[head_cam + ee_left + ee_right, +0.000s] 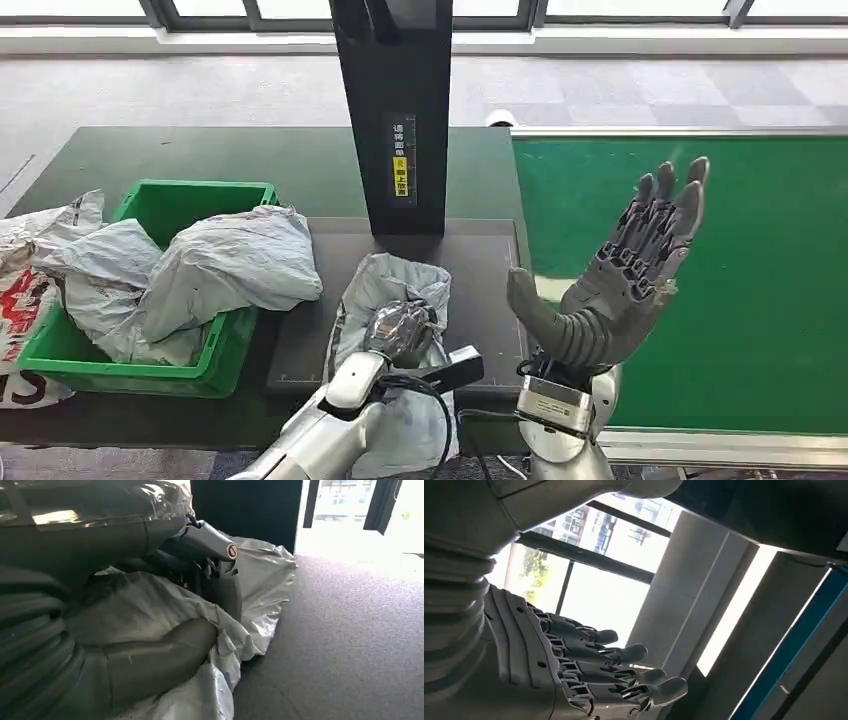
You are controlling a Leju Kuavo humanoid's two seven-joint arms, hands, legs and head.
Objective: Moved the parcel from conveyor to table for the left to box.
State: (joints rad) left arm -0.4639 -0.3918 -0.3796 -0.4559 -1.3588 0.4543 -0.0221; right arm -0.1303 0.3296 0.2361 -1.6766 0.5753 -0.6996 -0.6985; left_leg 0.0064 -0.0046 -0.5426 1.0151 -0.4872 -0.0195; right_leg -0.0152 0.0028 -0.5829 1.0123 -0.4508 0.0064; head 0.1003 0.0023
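The grey parcel [395, 300], a soft crumpled plastic mailer bag, lies on the dark mat [480, 290] at the near edge of the dark green table [200, 160], its lower end hanging over that near edge beside the robot's arms. The left hand [400, 330] rests on top of the parcel; in the left wrist view its thumb [160, 655] and darker fingers [220, 580] press into the wrinkled film and bunch it up between them, so the hand grips the parcel [260, 575]. The right hand [625, 280] is raised above the green conveyor [760, 260], near the conveyor's left edge, palm facing forward, with fingers stretched out and apart and nothing in it; the right wrist view shows those fingers [624, 655] extended against bright windows. A tall black post [392, 110] stands at the far edge of the mat, just behind the parcel. Toward the table's left edge sits a green bin [160, 205] piled with more grey bags [230, 265], one draping over its right rim. A white bag with red print [20, 300] lies at the table's left edge, touching the bin.
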